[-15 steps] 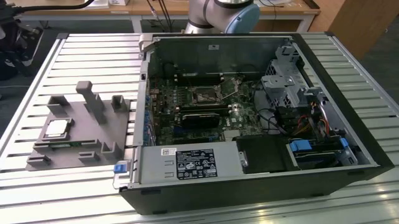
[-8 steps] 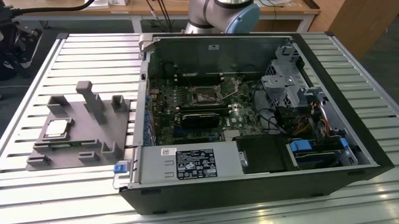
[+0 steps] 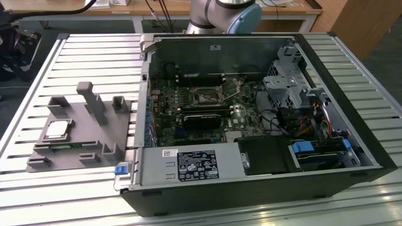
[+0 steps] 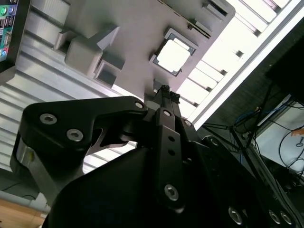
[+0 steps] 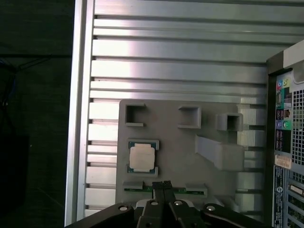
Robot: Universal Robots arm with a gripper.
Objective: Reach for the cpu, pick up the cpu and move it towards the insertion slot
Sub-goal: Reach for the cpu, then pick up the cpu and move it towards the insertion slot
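Fingers of the hand [image 5: 164, 184] are pressed together with nothing between them, as both wrist views show [image 4: 165, 90]. The hand hangs over one edge of the grey tray [image 5: 175, 152], near the cpu [image 5: 142, 157] but not touching it. In the exterior view the cpu [image 3: 58, 129] lies flat in its square recess at the frame's left middle. The insertion slot [image 3: 206, 95] sits at the centre, on the green board [image 3: 188, 115] inside the open computer case [image 3: 351, 117], well apart from the tray on the slatted tabletop [image 3: 94, 52].
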